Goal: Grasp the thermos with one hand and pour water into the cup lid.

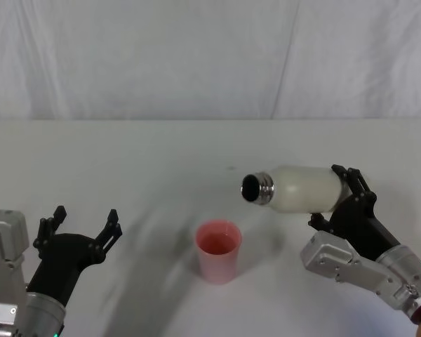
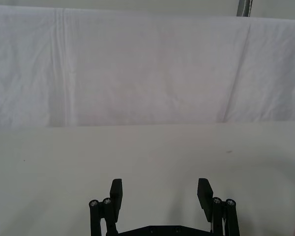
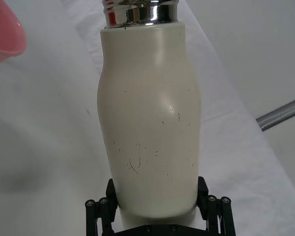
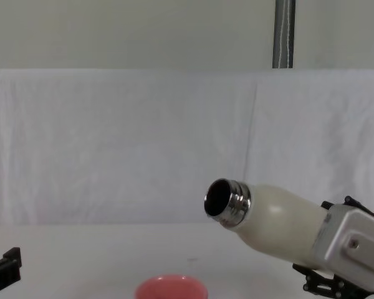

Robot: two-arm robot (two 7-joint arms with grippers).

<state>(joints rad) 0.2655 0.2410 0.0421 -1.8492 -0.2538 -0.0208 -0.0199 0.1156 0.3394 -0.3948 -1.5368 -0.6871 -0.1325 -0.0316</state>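
From the head view, the right gripper (image 1: 337, 193) is closed around the base end of the tall cream-white matte thermos (image 1: 305, 188) with its shiny threaded steel neck, holding it lifted off the white counter (image 1: 161, 151) and lying nearly level, its open mouth pointing left. The small round pink cup lid (image 1: 219, 250) stands upright on the counter, nearer and a little left of that mouth, apart from it. The left gripper (image 1: 81, 229) hovers idle over the near left of the counter, its fingers spread wide with nothing between them.

In the left wrist view, the left gripper (image 2: 161, 194) shows both fingers well apart over bare counter, facing the white cloth backdrop (image 2: 147, 69).

In the right wrist view, the right gripper (image 3: 155, 196) clasps the thermos (image 3: 148, 123) on both sides near its bottom end; the edge of the pink cup lid (image 3: 5, 34) shows beyond the bottle's shoulder.

From the chest view, the thermos (image 4: 277, 218) slopes with its mouth slightly raised, above and to the right of the cup lid (image 4: 171, 287). No water is seen leaving it.

The grasp looks done and the pour only begun. The next move likely calls for bringing the mouth over the cup and tipping the neck below level, slowly, so the stream lands inside the rim.
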